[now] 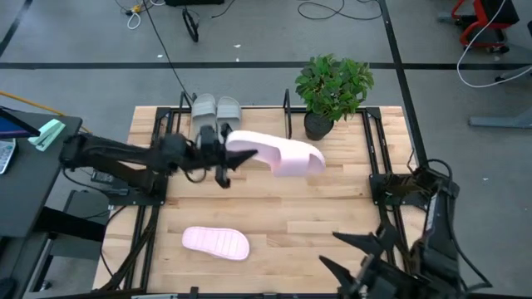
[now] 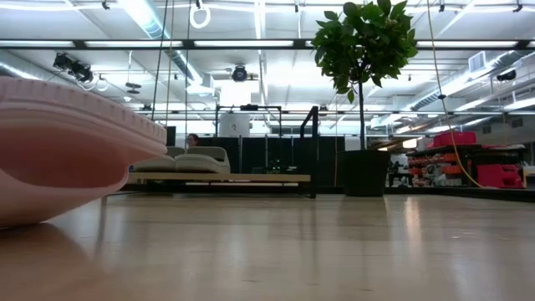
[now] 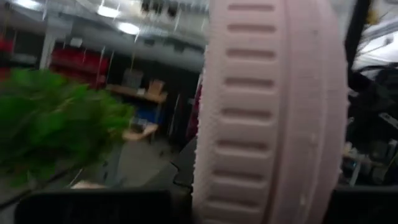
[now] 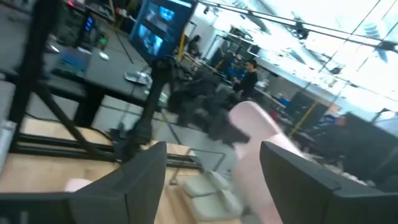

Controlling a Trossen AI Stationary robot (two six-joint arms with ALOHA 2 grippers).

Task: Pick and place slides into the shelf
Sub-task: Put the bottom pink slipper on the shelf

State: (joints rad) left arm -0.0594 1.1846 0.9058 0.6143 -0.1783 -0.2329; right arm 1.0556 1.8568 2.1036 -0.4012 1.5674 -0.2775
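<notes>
The shelf (image 1: 249,116), a low rack of thin black uprights around a pale wooden board, stands at the far edge of the table (image 1: 332,224) and holds two sage grey-green slides (image 1: 216,108) side by side at its left end; the rest of the board is bare. From the low view the same pair (image 2: 188,159) sits on the board with their heels facing the camera.

The left gripper (image 1: 223,159) reaches in from the left and is clamped on one end of a light pink slide (image 1: 278,154), which hangs in the air in front of the shelf, just beside the potted plant (image 1: 332,87). In the left wrist view its sole (image 3: 273,112) fills the frame: soft foam, ribbed with rows of short rectangular grooves and a finely stippled rim.

A second light pink slide (image 1: 216,242) lies flat on the plank table near the front left, sole up and grooved across; its thick curved edge (image 2: 67,142) looms large in the low view.

The right gripper (image 1: 357,253) waits at the front right corner, its fingers (image 4: 140,180) spread apart and holding nothing
</notes>
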